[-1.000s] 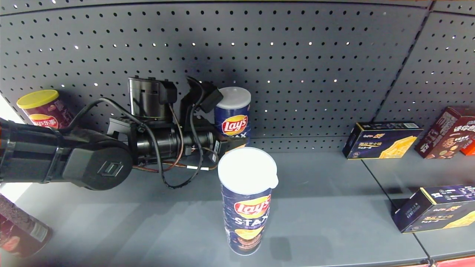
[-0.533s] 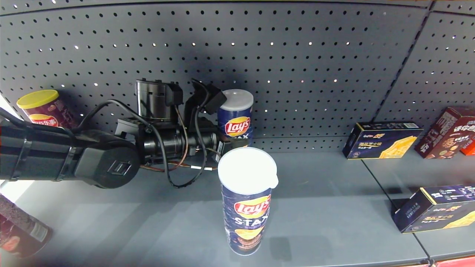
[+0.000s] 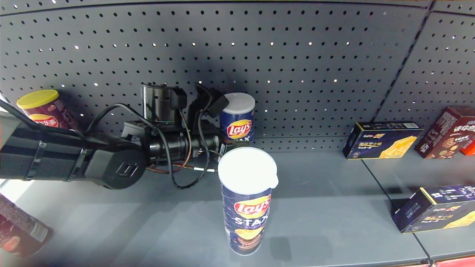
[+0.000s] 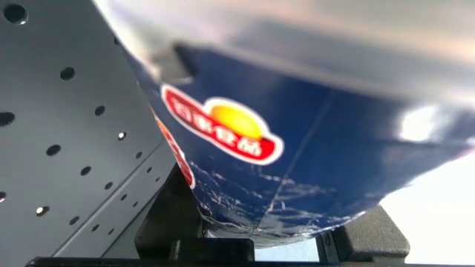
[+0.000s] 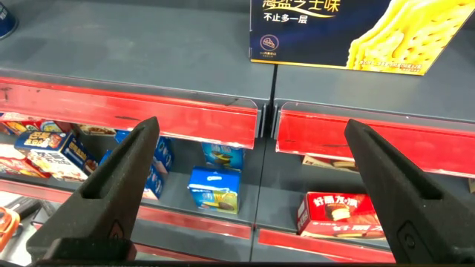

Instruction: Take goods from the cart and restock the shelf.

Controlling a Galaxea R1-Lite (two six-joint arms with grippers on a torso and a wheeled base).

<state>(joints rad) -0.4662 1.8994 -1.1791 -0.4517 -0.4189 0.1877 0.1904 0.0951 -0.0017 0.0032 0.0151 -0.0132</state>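
Observation:
A blue chip can with a white lid (image 3: 237,120) stands upright at the back of the grey shelf (image 3: 326,207), close to the pegboard. My left gripper (image 3: 227,145) reaches in from the left and is opening around this can's lower part. The can's base is hidden behind a second blue can (image 3: 246,202) that stands free in front. In the left wrist view the back can (image 4: 297,148) sits between the dark fingers (image 4: 171,226). My right gripper (image 5: 256,193) hangs open in front of lower shelves, holding nothing.
A maroon can with a yellow lid (image 3: 41,109) stands at the back left, and a dark can (image 3: 18,230) at the front left. Dark blue boxes (image 3: 382,140) (image 3: 434,207) and a red-brown box (image 3: 451,131) lie at the right. Red price rails (image 5: 148,111) edge the lower shelves.
My left arm has carried the blue can a little to the right and down toward the shelf. The front can and the boxes have stayed put.

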